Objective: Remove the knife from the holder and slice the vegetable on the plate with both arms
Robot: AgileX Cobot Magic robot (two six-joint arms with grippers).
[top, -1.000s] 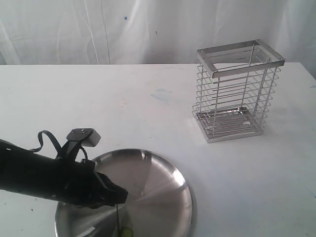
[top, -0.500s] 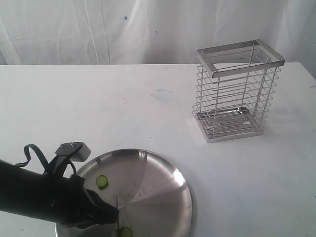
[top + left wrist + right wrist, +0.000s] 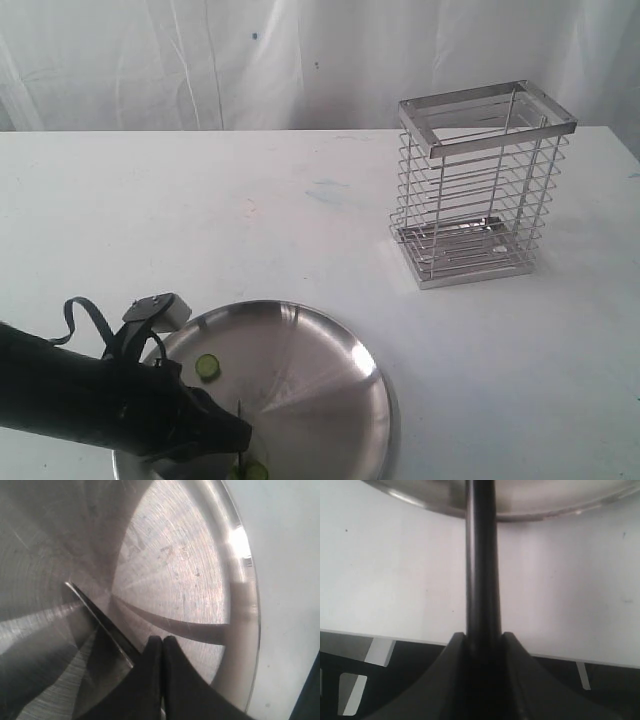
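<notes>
- Two round green slices of the vegetable point(image 3: 207, 367) on the shiny steel plate point(image 3: 335, 395): one on the dish's left part, just beside the arm, the other point(image 3: 255, 469) near the middle, right by the blade.
- Low over the plate, the left gripper point(image 3: 162, 647), its two dark fingers pressed together tip to tip. Impossible to tell whether anything is pinned beneath them.
- Clamped in the right gripper point(image 3: 482, 637), the knife point(image 3: 481, 575), its black handle touching both fingers and pointing toward the plate's rim.
- Narrow dark blade point(image 3: 100, 622) slanting across the brushed metal just beside the left fingertips, showing in the exterior view only as a thin upright line.
- Sprawled across the plate's near-left part and covering it, the bulky black left arm point(image 3: 90, 395), with a cable loop point(image 3: 85, 312) and a small grey box point(image 3: 165, 308) on top.
- Right gripper caught only by its own wrist camera, with the table edge close behind it.
- Upright on the white table point(image 3: 200, 220), toward the far right and well apart from the plate, the wire holder point(image 3: 500, 137).
- Faint blue smudge point(image 3: 325, 190) on the tabletop beyond the plate, left of the holder.
- Creased white cloth point(image 3: 150, 60) hanging behind the table.
</notes>
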